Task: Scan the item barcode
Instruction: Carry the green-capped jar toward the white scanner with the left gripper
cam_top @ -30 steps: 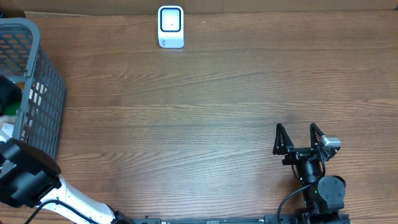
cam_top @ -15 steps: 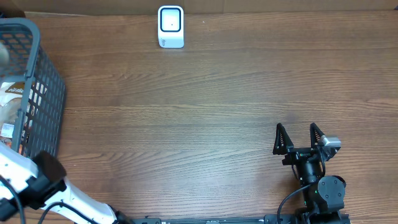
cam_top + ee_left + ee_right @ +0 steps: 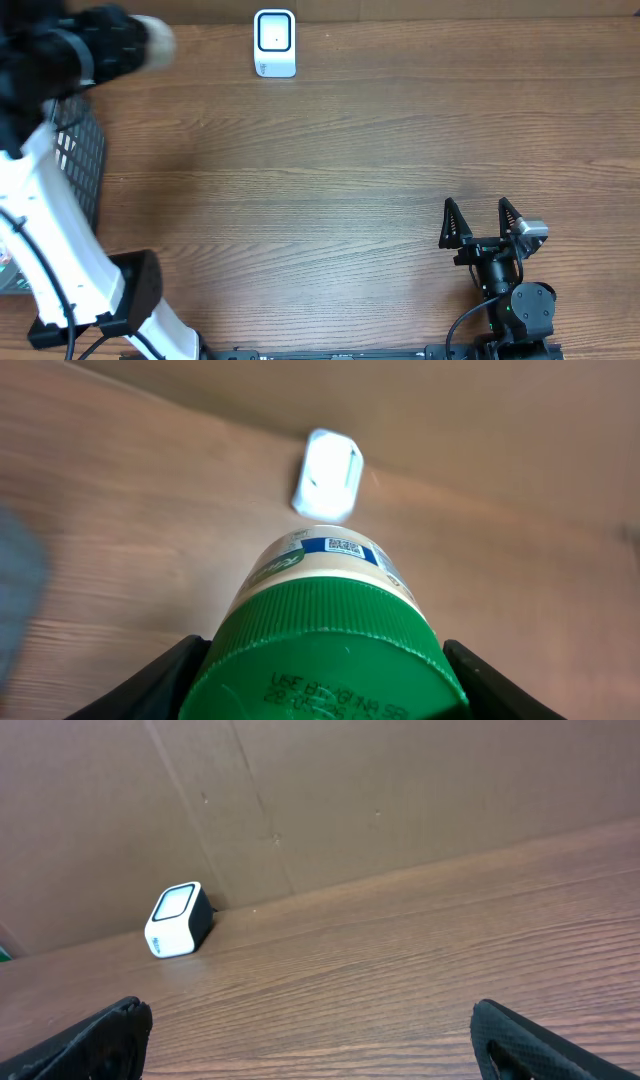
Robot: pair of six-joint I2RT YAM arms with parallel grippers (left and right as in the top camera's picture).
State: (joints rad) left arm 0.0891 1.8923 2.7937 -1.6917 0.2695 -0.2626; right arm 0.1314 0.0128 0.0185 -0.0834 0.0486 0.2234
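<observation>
Left gripper (image 3: pixel 325 678) is clamped on a jar (image 3: pixel 322 595), one finger on each side of its green lid (image 3: pixel 325 650). That is the change. A second ago this arm was down at the basket (image 3: pixel 88 170) on the far left, and half a second ago it was only starting to rise. It has now lifted clear and swung out over the table (image 3: pixel 350 180) with the jar held out ahead of it. The overhead view shows the arm blurred, so I judge it is moving fast.

The pick looks finished, and the step in hand is carrying the item to the reader. From the wrist view, the scanner (image 3: pixel 328 475) stands ahead of the gripper, beyond the far end of the jar and well apart from it. A small printed code (image 3: pixel 343 546) sits on the label near that far end, on the side facing up toward the wrist camera. I think that side will need turning toward the scanner's window as the jar closes in. The frames do not show whether this mark is the barcode.

Far to the right, the right gripper (image 3: pixel 483 224) has not moved. Its jaws are spread wide with nothing between them, and it sits low over the near edge of the table.
</observation>
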